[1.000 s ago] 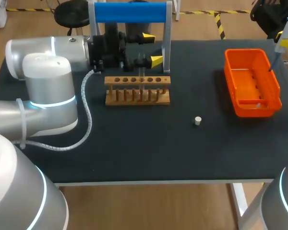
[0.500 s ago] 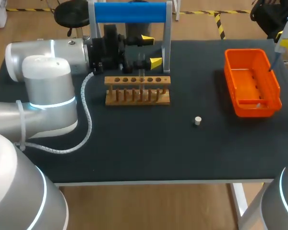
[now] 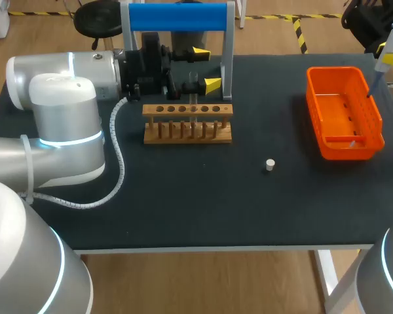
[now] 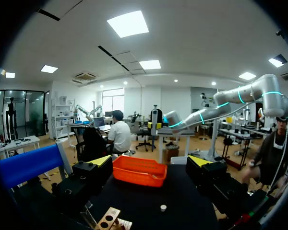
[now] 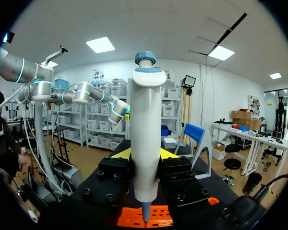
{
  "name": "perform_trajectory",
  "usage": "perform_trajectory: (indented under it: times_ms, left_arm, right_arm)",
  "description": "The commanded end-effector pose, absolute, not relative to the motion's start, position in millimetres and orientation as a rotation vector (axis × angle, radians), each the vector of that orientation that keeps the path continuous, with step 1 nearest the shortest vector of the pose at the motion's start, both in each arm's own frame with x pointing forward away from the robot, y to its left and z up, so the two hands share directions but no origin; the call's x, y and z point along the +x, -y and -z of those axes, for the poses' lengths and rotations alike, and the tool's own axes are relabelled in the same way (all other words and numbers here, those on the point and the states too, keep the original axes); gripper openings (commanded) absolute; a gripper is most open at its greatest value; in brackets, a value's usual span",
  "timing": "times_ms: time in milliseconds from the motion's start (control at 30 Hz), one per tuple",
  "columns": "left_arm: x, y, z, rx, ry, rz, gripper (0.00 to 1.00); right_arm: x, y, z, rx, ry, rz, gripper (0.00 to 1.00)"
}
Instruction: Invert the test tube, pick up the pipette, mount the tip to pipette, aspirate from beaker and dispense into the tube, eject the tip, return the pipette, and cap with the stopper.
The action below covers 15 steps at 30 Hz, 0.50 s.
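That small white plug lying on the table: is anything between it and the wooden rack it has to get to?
Nothing visible. Only bare black table lies between the small white cylindrical stopper and the wooden test tube rack. The left hand sits open behind the rack, not on that path.

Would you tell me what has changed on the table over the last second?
Nothing: the left gripper, fingers open behind the wooden rack, stayed still. The right gripper stayed shut on the pipette over the orange bin; rack and white stopper did not move.
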<state>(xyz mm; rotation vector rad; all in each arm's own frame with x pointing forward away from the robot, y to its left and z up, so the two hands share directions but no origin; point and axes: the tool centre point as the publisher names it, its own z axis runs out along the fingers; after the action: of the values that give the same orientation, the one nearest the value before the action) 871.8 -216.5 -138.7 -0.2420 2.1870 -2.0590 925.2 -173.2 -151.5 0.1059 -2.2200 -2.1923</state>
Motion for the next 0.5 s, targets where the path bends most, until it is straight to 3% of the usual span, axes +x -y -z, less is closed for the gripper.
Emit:
perform_trajectory:
  times_ms: [33, 300, 500]
  left_arm:
    - [871, 217, 139, -0.244, -2.184, 2.06, 1.0]
    - [871, 217, 139, -0.244, -2.184, 2.06, 1.0]
    - [871, 217, 139, -0.244, -2.184, 2.06, 1.0]
  right_arm:
    - [924, 173, 151, 0.104, 2.225, 2.191, 0.0]
    - [924, 173, 151, 0.104, 2.225, 2.191, 0.0]
    - [913, 136, 153, 0.109, 2.197, 2.165, 0.0]
